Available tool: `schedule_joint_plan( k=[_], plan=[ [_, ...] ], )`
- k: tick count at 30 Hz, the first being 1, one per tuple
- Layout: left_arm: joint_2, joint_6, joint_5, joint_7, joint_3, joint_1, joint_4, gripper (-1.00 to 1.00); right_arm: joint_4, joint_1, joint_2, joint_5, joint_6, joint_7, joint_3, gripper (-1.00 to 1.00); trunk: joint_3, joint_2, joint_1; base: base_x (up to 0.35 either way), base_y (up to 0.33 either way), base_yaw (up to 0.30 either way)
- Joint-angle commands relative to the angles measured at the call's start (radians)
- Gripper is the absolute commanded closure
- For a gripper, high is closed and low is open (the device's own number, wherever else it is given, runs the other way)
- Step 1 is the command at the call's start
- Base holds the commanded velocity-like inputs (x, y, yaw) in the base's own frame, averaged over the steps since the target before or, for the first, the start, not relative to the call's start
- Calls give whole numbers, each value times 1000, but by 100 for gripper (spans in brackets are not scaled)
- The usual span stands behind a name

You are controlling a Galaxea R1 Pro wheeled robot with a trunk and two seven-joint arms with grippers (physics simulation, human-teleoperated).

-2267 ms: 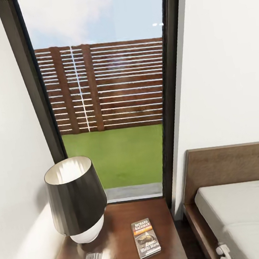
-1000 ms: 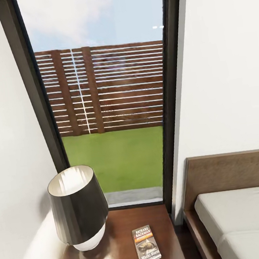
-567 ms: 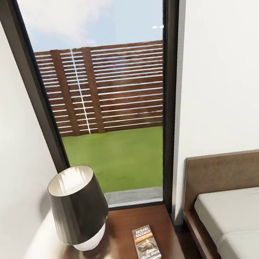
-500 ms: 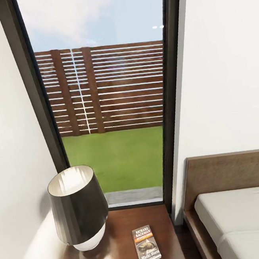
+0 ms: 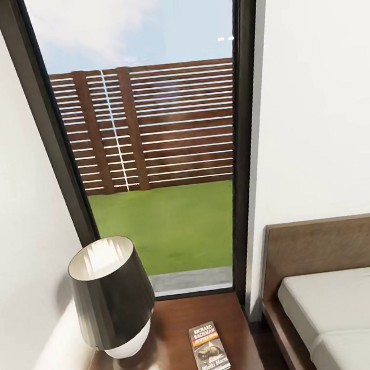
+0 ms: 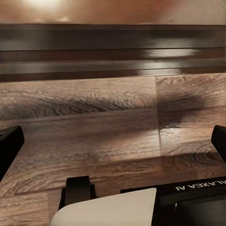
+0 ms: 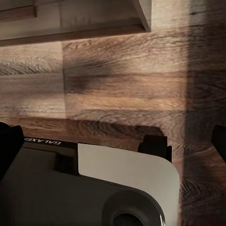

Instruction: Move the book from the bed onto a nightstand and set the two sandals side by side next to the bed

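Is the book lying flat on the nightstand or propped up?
Flat: the book lies cover-up on the nightstand, beside the lamp.

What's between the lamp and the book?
Nothing sits there: in the head view, just bare glossy top of the nightstand lies between the lamp and the book.

- Bright daylight is admitted through the tall window [image 5: 146,143], and the white wall on the left is unevenly lit.
- A soft glare patch is seen on the glossy nightstand [image 5: 168,352] top beside the lamp [image 5: 111,298].
- The head view is rendered sharp, with slight softness in the fence slats.
- The wood floor [image 6: 94,117] is shown dim and blurred in both wrist views, crossed by broad soft shadows.
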Motion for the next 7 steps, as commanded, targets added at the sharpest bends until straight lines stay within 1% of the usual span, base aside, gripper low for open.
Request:
schedule_joint_plan(
  k=[1,7],
  plan=[
    [0,-3,-10,-3,8,-1,1,-100,4,-2,0,-10,-5,5,9,-100,-1,-1,0,0,0,0],
    [0,-4,-10,-3,9,-1,1,-100,4,-2,0,-10,-5,5,9,-100,-1,-1,0,0,0,0]
  ],
)
